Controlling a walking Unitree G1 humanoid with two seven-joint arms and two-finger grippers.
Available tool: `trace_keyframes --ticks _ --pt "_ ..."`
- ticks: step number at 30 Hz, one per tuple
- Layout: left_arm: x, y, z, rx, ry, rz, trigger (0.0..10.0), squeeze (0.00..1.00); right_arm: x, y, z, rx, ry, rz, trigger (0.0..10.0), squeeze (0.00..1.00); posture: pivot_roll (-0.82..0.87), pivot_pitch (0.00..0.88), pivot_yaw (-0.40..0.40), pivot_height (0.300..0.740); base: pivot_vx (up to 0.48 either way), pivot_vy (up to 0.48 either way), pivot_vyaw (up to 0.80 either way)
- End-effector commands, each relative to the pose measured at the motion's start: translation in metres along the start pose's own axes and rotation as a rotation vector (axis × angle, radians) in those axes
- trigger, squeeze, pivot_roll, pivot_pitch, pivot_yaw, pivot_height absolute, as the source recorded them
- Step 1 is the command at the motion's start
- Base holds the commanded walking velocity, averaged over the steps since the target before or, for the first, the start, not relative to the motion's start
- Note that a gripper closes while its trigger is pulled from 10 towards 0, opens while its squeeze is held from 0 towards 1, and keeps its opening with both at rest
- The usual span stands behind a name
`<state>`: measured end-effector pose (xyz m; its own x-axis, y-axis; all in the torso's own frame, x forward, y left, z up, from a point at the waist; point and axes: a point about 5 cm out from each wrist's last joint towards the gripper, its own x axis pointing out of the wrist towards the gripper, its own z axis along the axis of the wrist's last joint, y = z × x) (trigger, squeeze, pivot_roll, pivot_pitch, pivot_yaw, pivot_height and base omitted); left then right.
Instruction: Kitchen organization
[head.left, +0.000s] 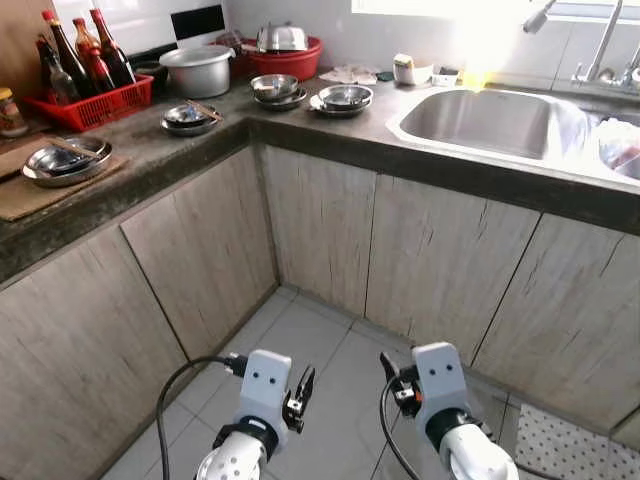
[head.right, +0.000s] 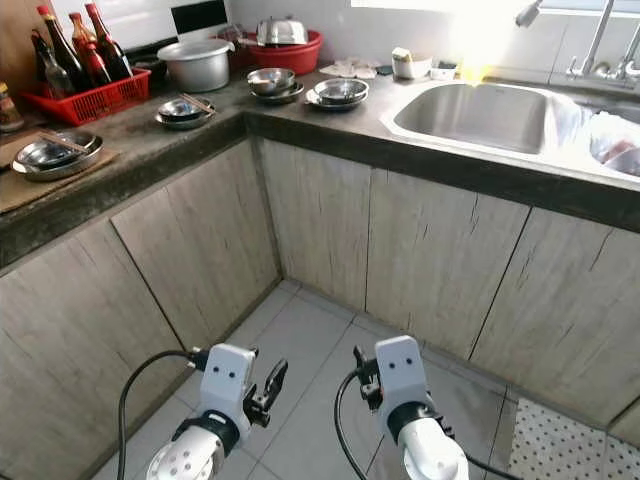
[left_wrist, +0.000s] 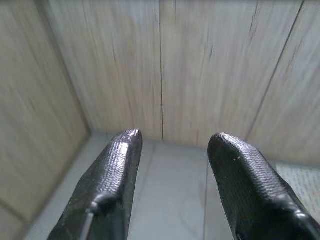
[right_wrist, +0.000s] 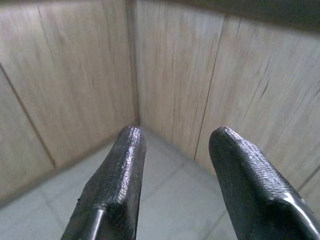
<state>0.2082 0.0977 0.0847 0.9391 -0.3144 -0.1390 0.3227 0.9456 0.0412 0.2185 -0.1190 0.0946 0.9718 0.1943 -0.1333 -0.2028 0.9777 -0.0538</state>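
Left gripper (left_wrist: 172, 145) and right gripper (right_wrist: 175, 137) held low, fingers apart, empty, over grey tiled floor (head.left: 330, 350). Stacked steel bowls (head.left: 276, 90) seen on dark stone table (head.left: 320, 120), far above grippers, beside steel sink (head.left: 490, 120). Pale wooden cabinet doors (right_wrist: 170, 65) seen ahead of grippers in wrist views.

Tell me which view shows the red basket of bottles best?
The left eye view: the red basket sits whole on the counter's corner. The right eye view has it too, nearer the edge. Both wrist views face cabinet doors and floor.

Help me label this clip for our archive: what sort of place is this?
A home kitchen, it seems: an L-shaped dark countertop over wood-grain cabinets, a steel sink with a tap, stacked metal bowls and a red basket of sauce bottles.
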Motion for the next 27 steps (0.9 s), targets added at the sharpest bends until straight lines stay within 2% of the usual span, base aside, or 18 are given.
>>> trace_keyframes --ticks 1,4,9,12,18,27 --pt "-0.002 0.001 0.009 0.012 -0.055 0.013 10.0 0.0 -0.002 -0.002 0.008 0.01 -0.056 -0.012 10.0 0.0 0.07 0.0 0.007 0.74 0.0 0.0 0.0" --pt "-0.002 0.002 0.007 -0.003 -0.043 0.022 10.0 0.0 -0.003 -0.004 0.009 -0.017 -0.058 -0.025 10.0 0.0 0.07 0.0 0.005 0.74 0.0 0.0 0.0" --pt "-0.002 0.003 0.007 -0.009 -0.048 0.033 10.0 0.0 -0.001 -0.002 0.014 0.024 -0.083 -0.011 10.0 0.0 0.07 0.0 0.004 0.74 0.0 0.0 0.0" --pt "-0.001 0.005 0.006 -0.031 -0.051 0.051 10.0 0.0 0.007 -0.005 0.015 0.033 -0.089 -0.007 10.0 0.0 0.07 0.0 0.009 0.74 0.0 0.0 0.0" --pt "0.0 0.004 0.007 -0.003 -0.055 0.048 10.0 0.0 0.012 -0.01 0.022 0.037 -0.116 -0.017 10.0 0.0 0.08 0.0 0.005 0.74 0.0 0.0 0.0" --pt "0.0 0.003 0.005 -0.016 -0.046 0.039 10.0 0.0 0.005 0.001 0.019 0.042 -0.114 0.059 10.0 0.0 0.08 0.0 0.002 0.74 0.0 0.0 0.0"
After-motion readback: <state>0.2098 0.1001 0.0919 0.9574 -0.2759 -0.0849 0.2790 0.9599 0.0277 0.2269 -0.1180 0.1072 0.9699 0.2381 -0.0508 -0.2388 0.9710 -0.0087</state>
